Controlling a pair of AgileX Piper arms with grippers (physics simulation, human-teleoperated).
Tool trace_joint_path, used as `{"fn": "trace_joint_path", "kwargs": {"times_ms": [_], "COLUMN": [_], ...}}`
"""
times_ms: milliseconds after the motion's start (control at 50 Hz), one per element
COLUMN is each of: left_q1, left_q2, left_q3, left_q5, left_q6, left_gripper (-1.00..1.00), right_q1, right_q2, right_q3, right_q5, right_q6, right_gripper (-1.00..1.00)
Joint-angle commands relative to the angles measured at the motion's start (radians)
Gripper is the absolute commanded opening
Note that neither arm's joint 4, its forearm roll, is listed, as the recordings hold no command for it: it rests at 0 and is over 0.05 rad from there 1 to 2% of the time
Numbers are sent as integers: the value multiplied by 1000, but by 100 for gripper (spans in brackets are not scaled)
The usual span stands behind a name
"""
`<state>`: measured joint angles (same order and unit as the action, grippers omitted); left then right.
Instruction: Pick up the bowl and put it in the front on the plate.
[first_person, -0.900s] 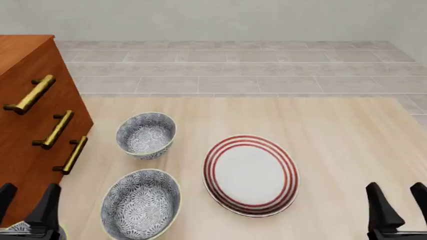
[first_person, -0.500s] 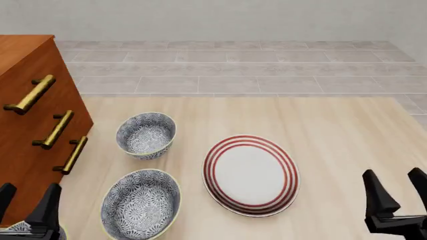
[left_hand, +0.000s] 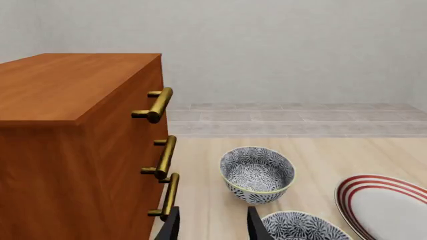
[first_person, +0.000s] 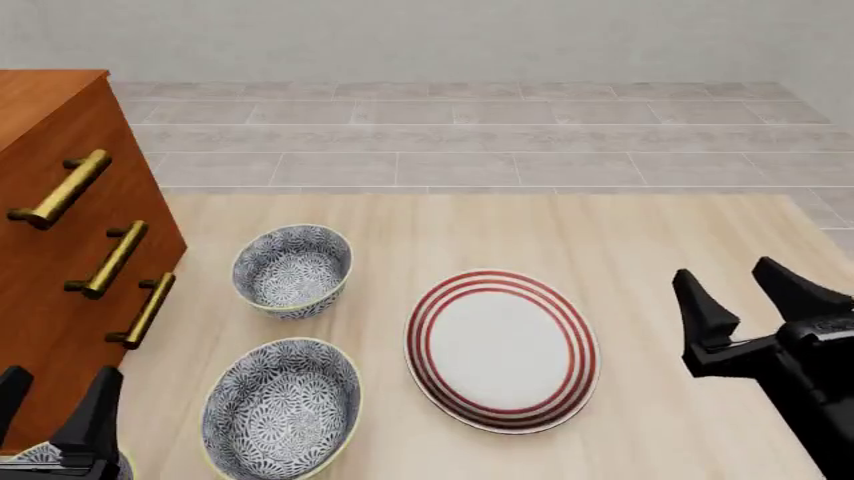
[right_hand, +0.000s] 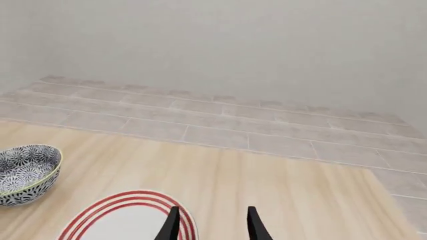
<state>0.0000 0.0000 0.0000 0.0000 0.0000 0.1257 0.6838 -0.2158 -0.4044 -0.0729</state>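
The bowl (first_person: 292, 270) stands upright on the table (first_person: 641, 250), just beyond the plate's (first_person: 502, 349) far left edge and near the drawer handles of the wooden cabinet (first_person: 60, 260); a second, shallower-looking bowl of the same print (first_person: 282, 408) sits on the near side of it, level with the plate and just apart from its left rim. Nothing lies in the bowl or on the plate. The right gripper (first_person: 747, 305) hangs released and empty off the plate's right side, its two dark fingers spread; in the right wrist view those fingers frame mostly bare table at the plate's right edge, with the bowl well off to one side. The left gripper (first_person: 54, 410) sits low beside the cabinet, also spread and holding nothing. By its look the bowl is glazed ceramic: stiff, fairly light, smooth enough to slip, and liable to chip if knocked against the plate. Its round wall is too wide to span, so the sensible hold is a pinch on the thin cream rim, one finger inside and one outside. Set down gently, its narrower foot should sit well within the plate's rings.
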Motion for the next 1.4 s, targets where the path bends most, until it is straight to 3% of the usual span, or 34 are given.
{"fn": "trace_joint_path", "kwargs": {"times_ms": [20, 360, 440, 580, 1080, 1340, 1400], "left_q1": [0, 0, 0, 0, 0, 0, 0], "left_q2": [0, 0, 0, 0, 0, 0, 0], "left_q3": [0, 0, 0, 0, 0, 0, 0], "left_q5": [0, 0, 0, 0, 0, 0, 0], "left_q6": [0, 0, 0, 0, 0, 0, 0], "left_gripper": [100, 100, 100, 100, 100, 100, 100], "right_q1": [61, 108, 122, 152, 301, 383, 387], "right_q2": [181, 376, 416, 472, 674, 743, 771], "right_q3": [-89, -265, -298, -364, -620, -702, -731], "right_q5": [-75, -23, -17, 20, 174, 190, 192], "right_q6": [-24, -18, -47, -51, -77, -66, -85], "right_gripper": [100, 100, 100, 100, 100, 100, 100]}}
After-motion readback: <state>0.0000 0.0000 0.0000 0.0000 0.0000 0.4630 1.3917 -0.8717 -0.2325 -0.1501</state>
